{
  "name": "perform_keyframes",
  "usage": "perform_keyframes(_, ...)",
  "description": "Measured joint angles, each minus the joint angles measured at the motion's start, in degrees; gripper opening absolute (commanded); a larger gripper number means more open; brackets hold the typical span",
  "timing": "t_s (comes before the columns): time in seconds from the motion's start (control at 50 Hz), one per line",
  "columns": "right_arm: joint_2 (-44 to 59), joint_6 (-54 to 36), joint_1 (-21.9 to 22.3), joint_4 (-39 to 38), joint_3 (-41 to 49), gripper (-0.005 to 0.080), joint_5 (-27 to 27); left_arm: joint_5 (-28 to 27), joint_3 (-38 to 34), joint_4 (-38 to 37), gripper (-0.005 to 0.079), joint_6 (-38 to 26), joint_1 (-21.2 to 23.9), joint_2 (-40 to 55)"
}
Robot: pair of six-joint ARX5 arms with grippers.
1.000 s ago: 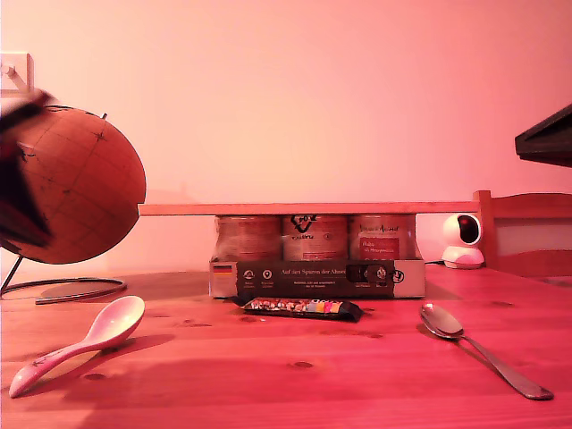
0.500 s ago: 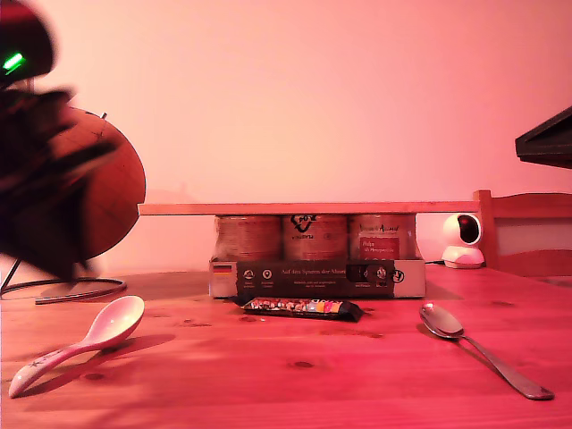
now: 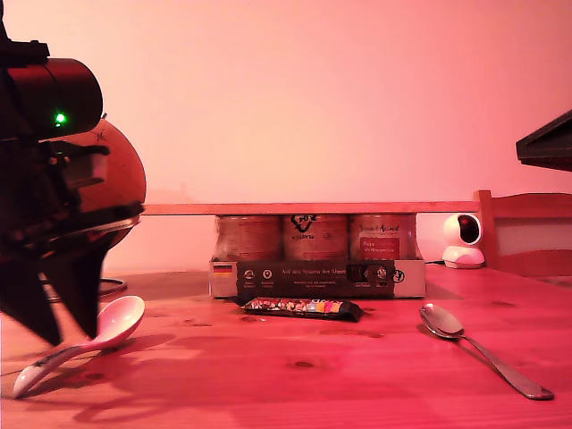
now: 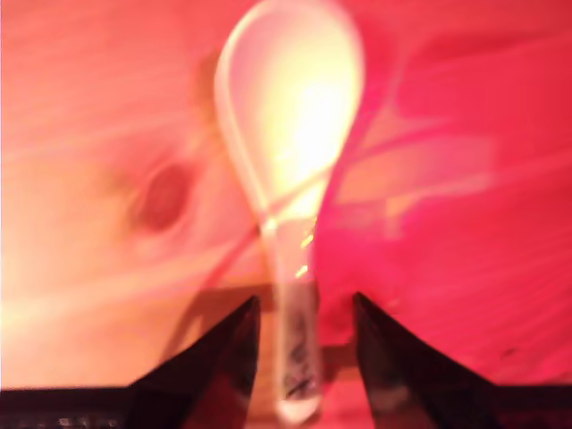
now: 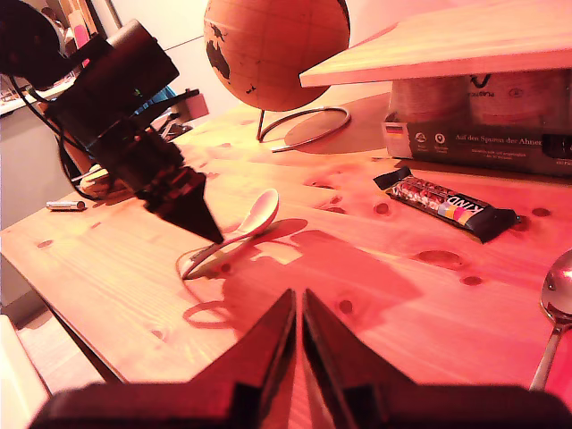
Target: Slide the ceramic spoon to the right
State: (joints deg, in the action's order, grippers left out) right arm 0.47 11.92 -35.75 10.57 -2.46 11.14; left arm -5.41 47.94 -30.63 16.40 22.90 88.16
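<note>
The glossy white ceramic spoon (image 3: 112,323) lies on the wooden table at the exterior view's left, bowl toward the cans, with dark marks on its handle. My first gripper (image 3: 70,338) has come down over the handle and stands open. In the first wrist view its dark fingers (image 4: 223,357) flank the handle of the spoon (image 4: 290,116), and contact cannot be told through the blur. My second gripper (image 5: 296,344) is shut on nothing, low over the table. It looks toward the spoon (image 5: 255,217) and the first gripper (image 5: 198,222).
A thin metal spoon (image 3: 478,349) lies at the exterior view's right. A snack bar (image 3: 302,308) rests in front of a tray of cans (image 3: 317,279) under a wooden board (image 3: 308,208). A globe (image 3: 116,179) stands behind the first arm, and a small white camera (image 3: 462,241) sits farther back.
The first arm has swung down from the exterior view's upper left, and its open fingers now stand over the ceramic spoon's handle. The spoon has hardly shifted.
</note>
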Motion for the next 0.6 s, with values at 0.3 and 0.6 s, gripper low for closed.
perform_keyframes(0.3,0.0,0.0,0.0,0.0,0.0,-0.0012,-1.14,0.42,1.22,-0.04,0.0284,0.0,0.72,0.22)
perform_keyframes(0.6,0.0,0.0,0.0,0.0,0.0,-0.0012,-1.2,2.91,1.22,-0.07,0.0243,0.0,1.49,3.06)
